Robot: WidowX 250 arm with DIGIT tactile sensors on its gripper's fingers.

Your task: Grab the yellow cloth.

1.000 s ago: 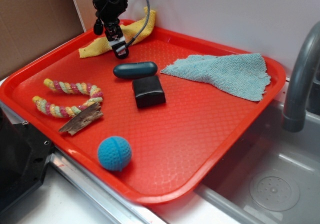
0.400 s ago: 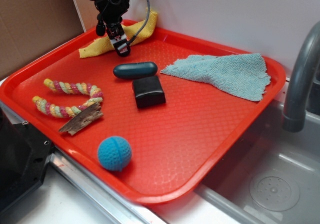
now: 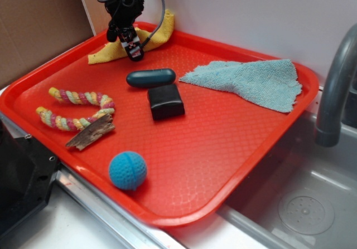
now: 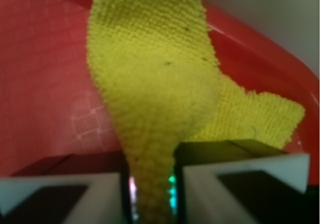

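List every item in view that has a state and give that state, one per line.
Black robot gripper: shut on the yellow cloth.
Mustard-yellow terry cloth: pinched between the fingers, rest draped on the tray's far rim.
Pale teal terry cloth: spread flat, untouched.
Braided rope toy: bent in a U, lying loose.
Blue ball: at rest near the front edge.
Red plastic tray: flat beside the sink.
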